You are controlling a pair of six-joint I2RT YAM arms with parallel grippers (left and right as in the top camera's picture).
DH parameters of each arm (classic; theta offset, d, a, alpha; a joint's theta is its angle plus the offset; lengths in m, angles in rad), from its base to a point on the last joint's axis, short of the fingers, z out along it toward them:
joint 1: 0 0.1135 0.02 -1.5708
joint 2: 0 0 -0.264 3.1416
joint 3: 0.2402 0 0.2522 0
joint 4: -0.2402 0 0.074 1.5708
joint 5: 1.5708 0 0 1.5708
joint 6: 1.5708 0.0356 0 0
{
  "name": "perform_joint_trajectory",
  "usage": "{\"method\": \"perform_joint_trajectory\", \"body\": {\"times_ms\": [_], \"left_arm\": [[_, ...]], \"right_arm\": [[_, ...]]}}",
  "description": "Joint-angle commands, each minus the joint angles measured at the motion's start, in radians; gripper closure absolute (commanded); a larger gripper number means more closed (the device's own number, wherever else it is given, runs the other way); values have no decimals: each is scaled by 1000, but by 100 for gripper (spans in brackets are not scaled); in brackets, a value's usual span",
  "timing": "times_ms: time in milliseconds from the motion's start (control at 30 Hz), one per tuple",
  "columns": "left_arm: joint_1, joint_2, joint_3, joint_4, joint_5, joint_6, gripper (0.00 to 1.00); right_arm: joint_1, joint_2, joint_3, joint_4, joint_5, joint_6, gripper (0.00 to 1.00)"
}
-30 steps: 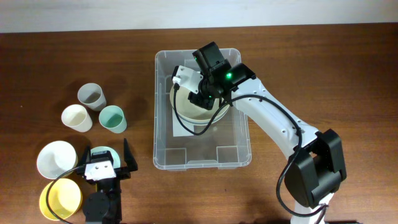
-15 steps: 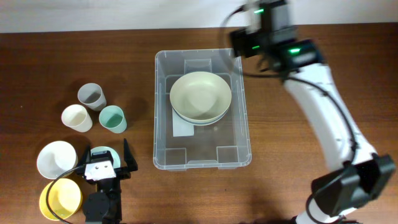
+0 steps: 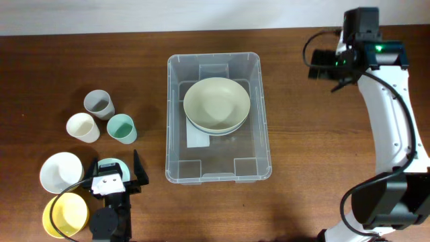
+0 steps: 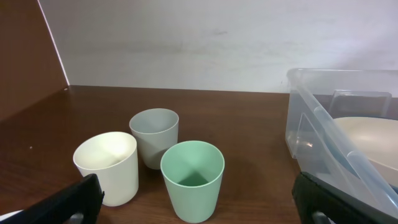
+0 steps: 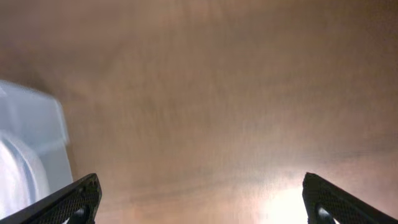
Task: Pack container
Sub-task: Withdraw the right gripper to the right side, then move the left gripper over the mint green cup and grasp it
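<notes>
The container (image 3: pixel 173 128), a large clear bin, stands mid-table. Two pale bowls (image 3: pixel 216 104) are stacked inside it, toward its far end. My right gripper (image 3: pixel 324 66) hovers open over bare table to the right of the bin, holding nothing. Its wrist view shows blurred wood between the fingers (image 5: pixel 69 200) and a corner of the container (image 5: pixel 34 134) at the left. My left gripper (image 3: pixel 115 173) rests open and empty at the front left. Seen from the left wrist, the left gripper (image 4: pixel 199 205) faces three cups, and the container (image 4: pixel 317 115) is at the right.
A grey cup (image 3: pixel 99 103), a cream cup (image 3: pixel 82 127) and a green cup (image 3: pixel 121 128) stand left of the bin. A white bowl (image 3: pixel 60 171) and a yellow bowl (image 3: pixel 65 215) sit at the front left. A pale green bowl (image 3: pixel 111 165) lies under the left gripper.
My right gripper opened, let go of the bowl in the container, and swung up and out to the far right. The left arm has not moved.
</notes>
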Motion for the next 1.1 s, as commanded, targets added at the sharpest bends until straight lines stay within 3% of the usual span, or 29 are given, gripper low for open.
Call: {"method": "perform_joint_trajectory", "body": {"times_ms": [0, 533, 767, 967, 1067], "left_arm": [[4, -6, -7, 2, -14, -6, 1], [4, -6, -7, 3, -19, 9, 1], [4, -7, -7, 277, -48, 8, 1], [2, -6, -6, 168, -37, 8, 1], [2, -6, 2, 163, -33, -78, 1]], "right_arm": [[0, -2, -61, -37, -9, 18, 1], [0, -111, -100, -113, -32, -1, 1], [0, -148, -102, -112, -51, -5, 1], [0, -148, -102, -111, -51, -24, 1], [0, -148, -102, -111, -51, -24, 1]]}}
